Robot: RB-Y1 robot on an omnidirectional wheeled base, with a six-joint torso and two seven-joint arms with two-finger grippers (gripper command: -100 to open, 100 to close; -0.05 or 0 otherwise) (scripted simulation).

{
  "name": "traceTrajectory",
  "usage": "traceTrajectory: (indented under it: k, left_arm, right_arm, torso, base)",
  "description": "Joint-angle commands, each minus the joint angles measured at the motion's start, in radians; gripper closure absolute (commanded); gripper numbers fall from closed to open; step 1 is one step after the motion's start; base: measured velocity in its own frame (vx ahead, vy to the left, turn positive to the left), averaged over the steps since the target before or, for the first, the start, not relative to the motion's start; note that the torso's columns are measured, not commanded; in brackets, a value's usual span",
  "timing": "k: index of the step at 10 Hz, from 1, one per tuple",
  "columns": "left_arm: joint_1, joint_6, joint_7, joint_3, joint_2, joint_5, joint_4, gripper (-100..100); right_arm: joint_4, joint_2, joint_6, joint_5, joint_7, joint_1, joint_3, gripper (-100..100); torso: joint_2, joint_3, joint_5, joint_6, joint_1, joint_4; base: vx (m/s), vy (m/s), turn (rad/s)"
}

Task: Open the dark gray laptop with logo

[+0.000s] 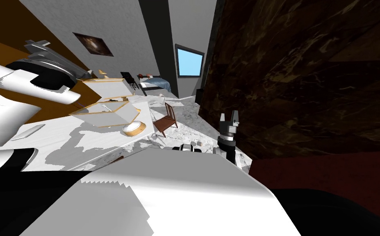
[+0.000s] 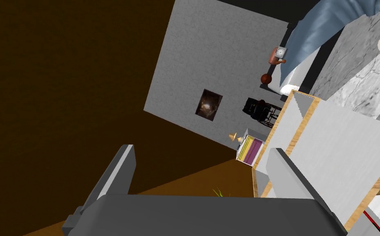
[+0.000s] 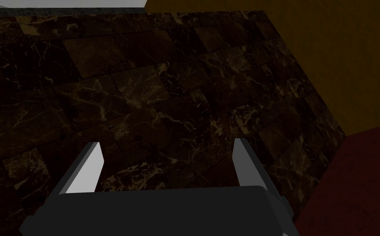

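My left arm is raised at the left of the head view, above a white table (image 1: 62, 143). Its gripper (image 1: 38, 43) (image 2: 201, 149) is open with nothing between the fingers. It points at a brown wall, and a white box with wooden edges (image 2: 328, 147) (image 1: 107, 112) lies just beside one finger. A flat pale grey thing (image 1: 27, 132) lies on the table near the arm; what it is I cannot tell. My right gripper (image 1: 229, 114) (image 3: 167, 143) hangs open and empty, low at my right side, facing a dark marbled wall (image 3: 144, 82).
A round tan and white bowl (image 1: 134, 128) sits at the table's edge. Beyond it a wooden chair (image 1: 166, 119) stands on pale marbled floor, with a bed (image 1: 156, 84) and a window (image 1: 189, 60) at the far end. The dark wall (image 1: 299, 82) is close on my right.
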Motion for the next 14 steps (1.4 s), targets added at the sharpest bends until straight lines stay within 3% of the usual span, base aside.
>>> traceTrajectory:
  k: [1,3,4,5,6,8,9,12,13,14]
  left_arm:
    - [-0.045,-0.075,0.003,0.034,-0.031,-0.08,0.022,-100]
    - [-0.045,-0.082,0.003,0.034,-0.031,-0.143,0.022,-100]
    - [-0.089,-0.132,0.008,0.07,-0.063,-0.172,0.044,-100]
    - [-0.089,-0.162,0.008,0.07,-0.063,-0.203,0.044,-100]
    - [-0.089,-0.163,0.008,0.07,-0.063,-0.232,0.044,-100]
    - [-0.089,-0.163,0.008,0.07,-0.063,-0.278,0.044,-100]
    - [-0.135,-0.214,0.014,0.109,-0.095,-0.315,0.068,-100]
    - [-0.135,-0.245,0.014,0.109,-0.095,-0.404,0.068,-100]
    - [-0.135,-0.245,0.014,0.109,-0.095,-0.413,0.068,-100]
    - [-0.181,-0.296,0.021,0.149,-0.128,-0.453,0.094,-100]
  right_arm:
    - [0.0,0.0,0.0,0.0,0.0,0.001,0.0,0]
    - [0.0,0.0,0.0,0.0,0.0,0.0,0.0,0]
    - [0.0,0.0,0.0,0.0,0.0,0.0,0.0,0]
    - [0.0,0.0,0.0,0.0,0.0,0.001,0.0,0]
    - [0.0,0.0,0.0,0.0,0.0,0.0,0.0,0]
    - [0.0,0.0,0.0,0.0,0.0,0.0,0.0,0]
    - [0.0,0.0,0.0,0.0,0.0,0.0,0.0,0]
    - [0.0,0.0,0.0,0.0,0.0,0.0,0.0,0]
    - [0.0,0.0,0.0,0.0,0.0,0.0,0.0,0]
    - [0.0,0.0,0.0,0.0,0.0,0.0,0.0,0]
  torso:
    - [-0.007,-0.003,0.0,-0.002,-0.002,-0.001]
    - [-0.007,-0.005,-0.001,0.001,-0.002,-0.003]
    - [0.001,0.001,0.001,0.0,0.002,0.0]
    - [-0.007,-0.003,0.001,-0.002,0.001,-0.001]
    - [-0.01,-0.006,-0.001,0.001,-0.007,-0.003]
    - [-0.002,-0.001,0.0,0.0,0.001,-0.001]
    - [0.001,0.001,0.001,-0.001,0.003,0.0]
    - [-0.008,-0.006,-0.002,0.002,-0.007,-0.003]
    - [0.001,0.001,-0.001,0.0,-0.002,0.0]
    - [0.004,0.003,0.001,-0.001,0.002,0.002]
  base:
    - [0.303,-0.154,0.162]
    - [0.099,-0.069,-0.02]
    - [0.202,-0.053,0.311]
    - [0.251,-0.154,0.189]
    - [0.151,-0.128,-0.011]
    - [0.041,-0.016,-0.027]
    - [0.237,-0.038,0.322]
    - [0.175,-0.104,0.052]
    - [-0.022,-0.011,-0.017]
    - [0.192,-0.067,0.303]
